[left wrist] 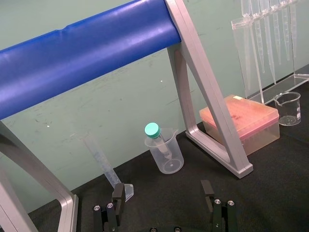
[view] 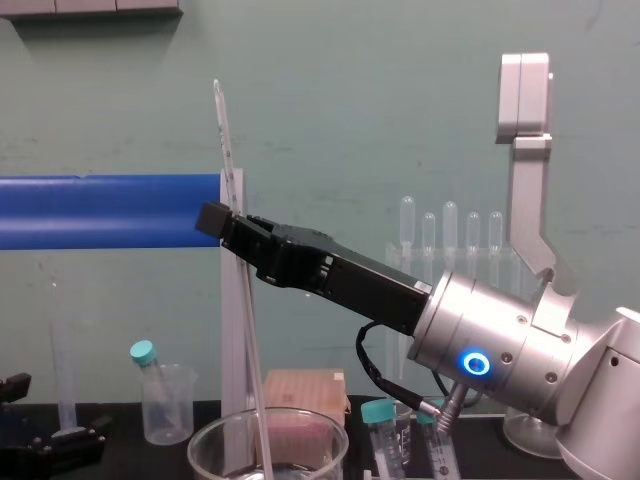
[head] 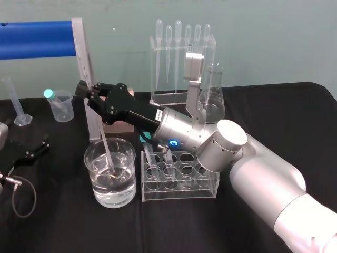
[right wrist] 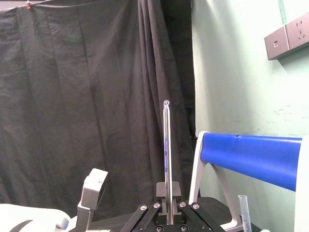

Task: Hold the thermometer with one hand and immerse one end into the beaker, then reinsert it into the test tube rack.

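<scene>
Both jaws of the right gripper (head: 87,93) were closed on the thermometer (view: 251,350), pinching it partway along its length. A long stretch of rod rose above the jaws, and a longer one ran down from them. In the right wrist view the rod (right wrist: 166,154) stood straight out from between the closed jaws (right wrist: 166,213).

The thermometer (head: 108,155) stood nearly upright with a slight tilt. Its lower end was inside the beaker (head: 89,154), below the water surface and near the bottom. I could not tell whether it touched the glass.

The beaker sat on the black bench (head: 63,226), just left of the test tube rack (head: 179,195), with a narrow gap between them. A grey leg of the blue-barred frame (head: 87,68) stood close behind the gripper and the rod. A conical flask (head: 213,100) and a pipette stand (head: 181,58) stood behind the rack. A small cup with a teal-capped tube (head: 60,105) stood well left of the beaker, and the bench in front of the beaker was bare.

The left gripper (left wrist: 162,191) rested low at the bench's left side, its jaws wide apart and holding nothing.
</scene>
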{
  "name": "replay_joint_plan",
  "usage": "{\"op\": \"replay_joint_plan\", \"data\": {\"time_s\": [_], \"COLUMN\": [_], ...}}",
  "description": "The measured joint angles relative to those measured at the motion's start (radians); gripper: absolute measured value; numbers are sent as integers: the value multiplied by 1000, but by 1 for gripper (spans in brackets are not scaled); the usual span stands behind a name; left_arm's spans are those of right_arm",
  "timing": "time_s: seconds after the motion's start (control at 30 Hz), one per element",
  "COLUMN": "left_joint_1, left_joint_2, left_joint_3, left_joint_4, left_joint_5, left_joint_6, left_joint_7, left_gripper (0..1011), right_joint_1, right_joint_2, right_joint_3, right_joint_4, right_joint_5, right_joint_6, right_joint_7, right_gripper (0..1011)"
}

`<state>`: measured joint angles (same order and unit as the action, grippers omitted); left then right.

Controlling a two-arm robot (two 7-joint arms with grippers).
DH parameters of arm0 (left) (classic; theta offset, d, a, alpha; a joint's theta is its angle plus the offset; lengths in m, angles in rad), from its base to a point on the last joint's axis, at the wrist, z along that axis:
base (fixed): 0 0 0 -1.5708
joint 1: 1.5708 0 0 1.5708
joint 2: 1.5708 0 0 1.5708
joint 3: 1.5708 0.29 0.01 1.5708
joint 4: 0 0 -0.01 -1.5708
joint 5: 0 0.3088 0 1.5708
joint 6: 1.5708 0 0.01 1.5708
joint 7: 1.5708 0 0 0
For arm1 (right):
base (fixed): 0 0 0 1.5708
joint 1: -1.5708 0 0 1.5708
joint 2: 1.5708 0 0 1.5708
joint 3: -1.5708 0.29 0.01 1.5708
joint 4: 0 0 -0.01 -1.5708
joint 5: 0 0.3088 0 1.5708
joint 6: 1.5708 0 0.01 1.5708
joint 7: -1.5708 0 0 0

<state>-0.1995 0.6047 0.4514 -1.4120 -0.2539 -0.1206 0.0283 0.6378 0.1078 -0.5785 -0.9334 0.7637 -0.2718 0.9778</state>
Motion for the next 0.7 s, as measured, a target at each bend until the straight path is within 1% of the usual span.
{"op": "replay_joint_plan", "data": {"time_s": [0.7], "left_joint_1": [0], "left_joint_2": [0], "left_joint_3": [0], "left_joint_4": [0], "left_joint_5": [0], "left_joint_6": [0], "left_joint_7": [0], "left_gripper": [1008], "right_joint_1": [0], "right_joint_2": [0], "right_joint_3": [0], "right_joint_4": [0], "right_joint_5": [0], "right_joint_6": [0], "right_joint_7": [0], "right_gripper": [56]}}
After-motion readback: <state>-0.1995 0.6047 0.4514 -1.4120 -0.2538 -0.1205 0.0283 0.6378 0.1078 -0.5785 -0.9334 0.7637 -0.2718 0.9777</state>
